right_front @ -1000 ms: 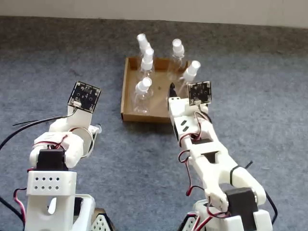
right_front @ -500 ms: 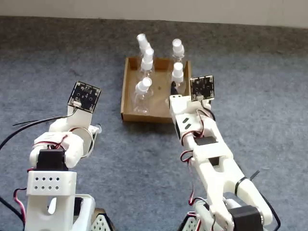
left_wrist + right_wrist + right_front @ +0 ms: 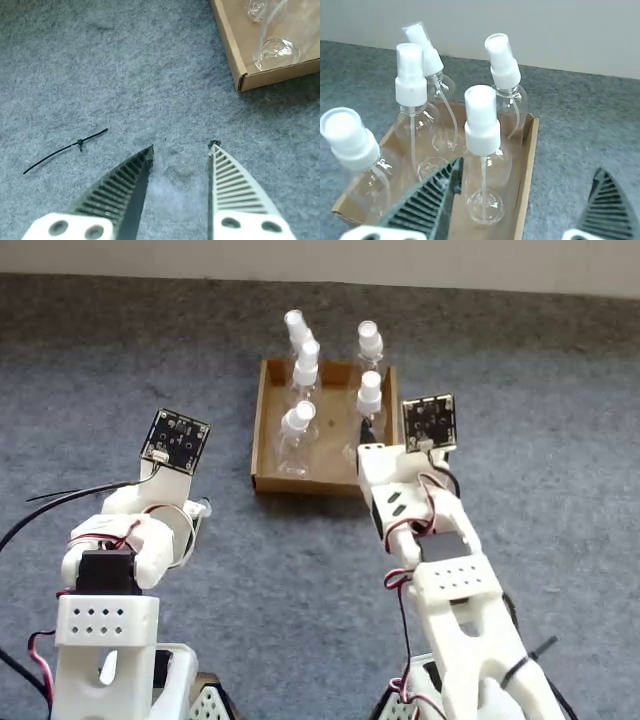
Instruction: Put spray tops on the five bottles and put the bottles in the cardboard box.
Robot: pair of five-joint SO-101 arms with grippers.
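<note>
Carpet, seemingly felt, against pale wall

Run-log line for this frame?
five clear plastic bottles with white spray tops: standing in brown cardboard box | right hand: open, at box | left hand: open, over grey carpet

Your right arm covers cardboard box's corner nearest right tool, plus lower body of bottle just ahead of it. In left wrist view, picture edge cuts box off ahead of left tool; you get just two bottle bases, tops out of frame. Right tool's finger hides part of box's near wall; both finger roots cut by edge.
</note>
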